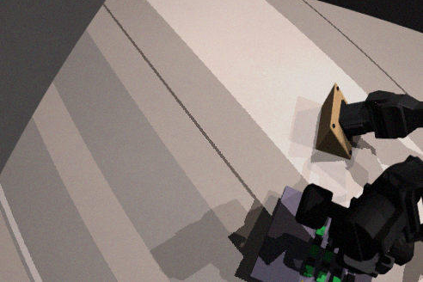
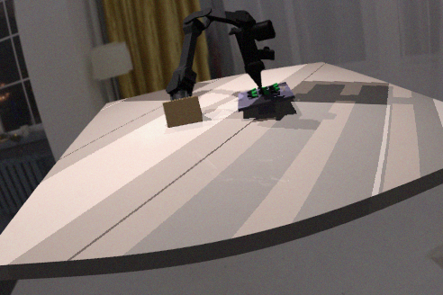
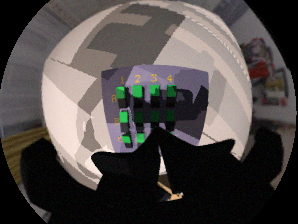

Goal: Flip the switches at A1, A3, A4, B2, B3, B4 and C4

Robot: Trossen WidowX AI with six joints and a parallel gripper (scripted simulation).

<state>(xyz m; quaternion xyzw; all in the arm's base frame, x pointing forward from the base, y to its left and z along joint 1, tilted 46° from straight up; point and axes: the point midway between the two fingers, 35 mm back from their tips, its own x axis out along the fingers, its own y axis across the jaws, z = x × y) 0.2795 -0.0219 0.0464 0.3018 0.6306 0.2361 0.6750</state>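
Panel: a small lilac switch panel [image 2: 266, 97] lies flat on the table, well toward the far middle part of the top as the exterior view shows it; in the top view it sits at the bottom right edge of the picture [image 1: 289, 205], partly cut off.
Switches: green rockers [image 3: 137, 90] in rows and columns under yellow column numbers; which ends are raised cannot be told at this size.
Claw: the gripper [image 3: 161, 137] is closed with nothing between its fingers — the dark fingertips meet in a point just at the near edge of the switch grid in the wrist view. In the exterior view it [image 2: 259, 83] points straight down onto the panel; whether it touches a switch cannot be told.
Arm: the black arm [image 2: 212, 18] arches up from its base and over to the panel, its wrist hiding the panel's right side in the top view.
Base: a tan wedge-shaped mount [image 2: 182, 111] on the table, left of the panel and apart from it.
Surface: a pale table top [image 2: 216, 174] with a curved dark near edge, crossed by grey shadow bands and thin dark seams.
Room: yellow curtain [image 2: 144, 16] behind the arm, a pale lampshade [image 2: 110, 60] to its left, a dark window at far left, sheer grey drapes on the right.
Open room: broad table lies left of and nearer than the panel — the right table edge runs well beyond it.
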